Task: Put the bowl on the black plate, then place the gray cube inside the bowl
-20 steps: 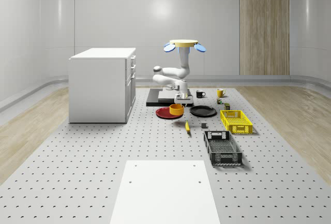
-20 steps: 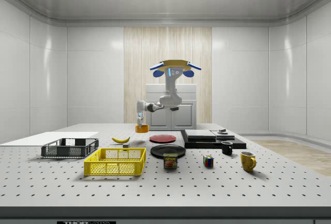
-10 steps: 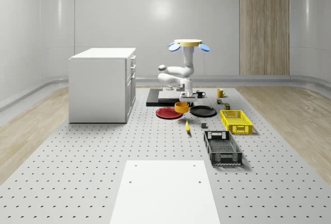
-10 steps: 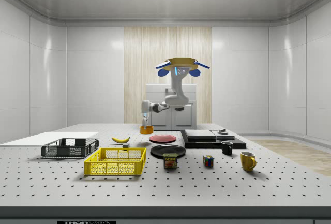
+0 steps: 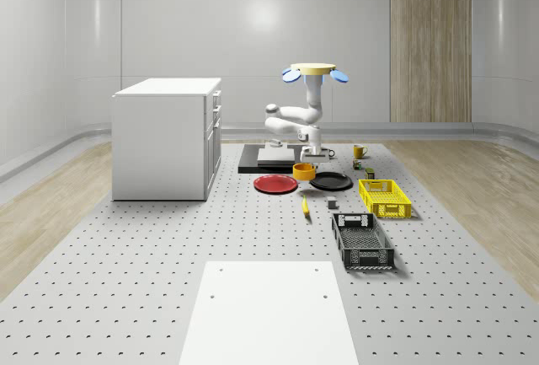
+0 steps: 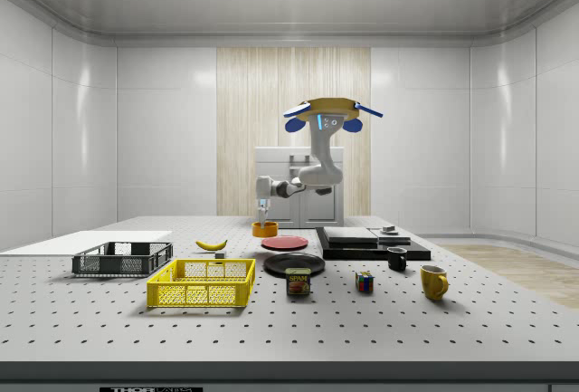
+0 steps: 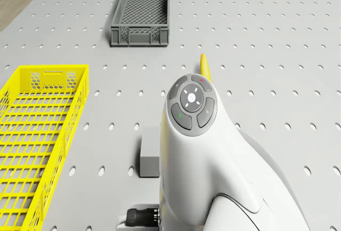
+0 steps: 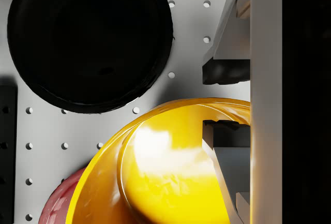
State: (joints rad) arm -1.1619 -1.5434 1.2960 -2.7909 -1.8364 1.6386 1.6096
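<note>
Whole-scene view, left to right. A tall white drawer cabinet stood at the far left of the perforated table, well apart from the work. The flat round red plate lay bare to the right of it. Next came the round orange-yellow bowl, carried clear of the table between the red plate and the flat round black plate, its near edge overlapping the black plate's left rim in this view. The two-finger gripper was clamped on the bowl's wall, one finger outside and the other inside in the wrist view, a hold that probably kept the bowl upright and its mouth open for the later cube. The quadrotor drone hovered above the dark flat slab at the far side, its arm reaching down toward the near side. The small gray cube rested on the table near the black plate, beside the yellow banana, not yet touched. The black plate's face was bare, so the bowl had room to settle; judged, the carry was nearly complete. The yellow mesh basket and the dark gray mesh crate lay to the right and nearer, clear of the path.
</note>
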